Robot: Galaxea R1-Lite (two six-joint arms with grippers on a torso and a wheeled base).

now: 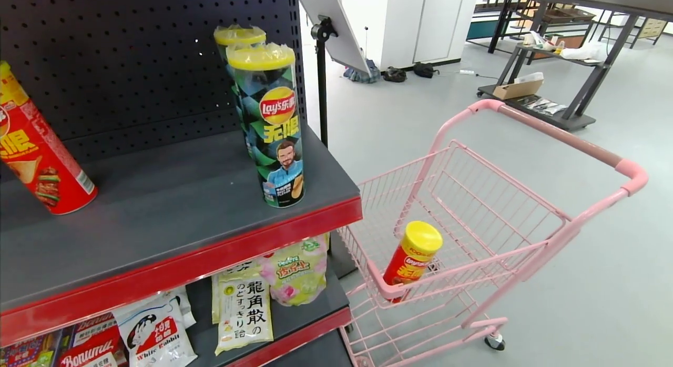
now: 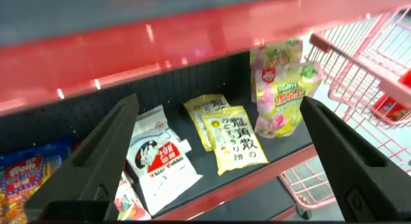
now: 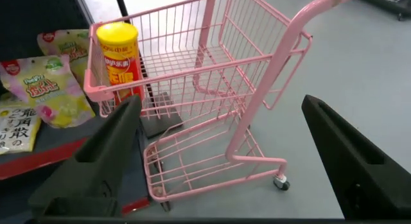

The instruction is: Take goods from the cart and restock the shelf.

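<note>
Left wrist view: the left fingers (image 2: 96,160) are standing wide apart, gripping nothing, and facing the lower shelf (image 2: 282,147), where snack bags (image 2: 228,137) are lying under the red-edged upper shelf (image 2: 160,44). In the right wrist view the right fingers (image 3: 96,163) are likewise gaping wide and empty, pointing toward the pink cart (image 3: 268,89). A red chip can (image 3: 119,60) with a yellow lid is standing upright in its basket, at the corner nearest the shelf. In the head view two green chip cans (image 1: 273,130) are standing one behind the other at the upper shelf's right end, and another red can (image 1: 37,156) is standing at its left, well apart.
</note>
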